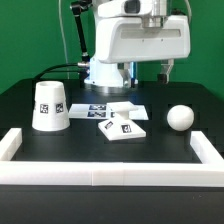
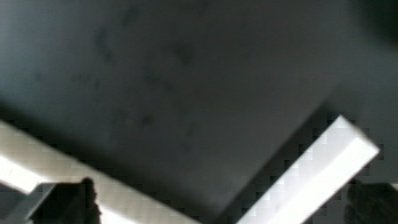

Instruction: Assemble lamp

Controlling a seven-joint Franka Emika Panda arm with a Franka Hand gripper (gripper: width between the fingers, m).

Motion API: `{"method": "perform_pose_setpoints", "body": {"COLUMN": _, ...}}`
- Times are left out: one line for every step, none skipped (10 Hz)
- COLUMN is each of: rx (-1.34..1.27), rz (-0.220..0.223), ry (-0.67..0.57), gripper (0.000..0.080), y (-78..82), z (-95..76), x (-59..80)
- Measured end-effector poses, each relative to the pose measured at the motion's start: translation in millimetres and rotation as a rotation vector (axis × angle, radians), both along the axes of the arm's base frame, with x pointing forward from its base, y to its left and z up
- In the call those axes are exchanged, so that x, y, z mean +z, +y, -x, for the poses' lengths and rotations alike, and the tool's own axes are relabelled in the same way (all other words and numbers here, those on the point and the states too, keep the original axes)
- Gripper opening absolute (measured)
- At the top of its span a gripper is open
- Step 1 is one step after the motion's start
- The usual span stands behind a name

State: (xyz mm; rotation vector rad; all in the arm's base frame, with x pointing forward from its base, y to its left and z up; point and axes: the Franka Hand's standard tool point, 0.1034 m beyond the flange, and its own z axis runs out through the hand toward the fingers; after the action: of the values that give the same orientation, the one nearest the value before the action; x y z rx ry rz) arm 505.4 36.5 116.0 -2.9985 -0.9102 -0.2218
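Note:
The white cone-shaped shade (image 1: pixel 50 105) stands upright on the black table toward the exterior view's left. The flat square base (image 1: pixel 123 127) lies near the middle, tags facing up. The ball-shaped bulb (image 1: pixel 179 117) rests on the table toward the exterior view's right. My gripper (image 1: pixel 150 70) hangs high above the front of the table, apart from all three parts. In the wrist view my gripper (image 2: pixel 217 210) is open with nothing between its dark fingertips (image 2: pixel 57 205). No lamp part shows in that view.
The marker board (image 1: pixel 112 110) lies just behind the base. White border rails (image 1: pixel 100 175) frame the table's front and sides. Two rail pieces (image 2: pixel 329 160) show in the wrist view over the dark table. The arm's white base (image 1: pixel 105 72) stands at the back.

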Motion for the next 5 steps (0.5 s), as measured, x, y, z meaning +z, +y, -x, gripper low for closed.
{"method": "perform_pose_setpoints", "body": {"rx": 0.002, "rz": -0.001, "ry": -0.007, "gripper": 0.0699, "y": -8.3, "z": 12.2, "x": -9.3}}
{"method": "perform_pose_setpoints", "body": {"rx": 0.001, "rz": -0.002, "ry": 0.001, "gripper": 0.0699, "y": -5.5, "z": 9.8, "x": -7.4}}
{"method": "perform_pose_setpoints", "body": {"rx": 0.003, "rz": -0.002, "ry": -0.004, "gripper": 0.0699, "y": -5.0, "z": 7.8, "x": -6.5}}
{"method": "perform_pose_setpoints", "body": {"rx": 0.002, "rz": -0.002, "ry": -0.001, "gripper": 0.0699, "y": -5.5, "z": 8.8, "x": -7.6}}
{"method": "perform_pose_setpoints", "body": {"rx": 0.002, "rz": -0.002, "ry": -0.001, "gripper": 0.0699, "y": -5.5, "z": 8.9, "x": -7.8}}
